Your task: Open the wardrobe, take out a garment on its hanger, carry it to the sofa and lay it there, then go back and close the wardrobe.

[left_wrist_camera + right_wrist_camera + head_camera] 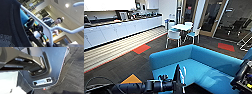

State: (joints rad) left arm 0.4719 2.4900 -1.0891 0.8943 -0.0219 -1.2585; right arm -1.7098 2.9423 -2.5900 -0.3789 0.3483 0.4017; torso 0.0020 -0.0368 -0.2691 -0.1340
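Note:
The bright blue sofa (pixel 204 62) stands right in front of me, its seat just beyond my left arm. My left gripper (pixel 180 83) is low in the head view at the sofa's near edge, shut on the thin white hanger (pixel 184 75). The black garment (pixel 177 72) hangs on it, edge-on. In the left wrist view the hanger (pixel 37 20) crosses the picture as a white bar. The garment (pixel 8 22) is close beside it, dark fabric with a stitched hem and pale print. Something black stands at the sofa's right end.
A white table with chairs (pixel 181 28) stands beyond the sofa, and a long white counter (pixel 121 28) runs along the left wall. Glass doors (pixel 214 17) are at the back right. The right wrist view shows dark carpet (pixel 75 72). A person (pixel 50 22) is behind the hanger.

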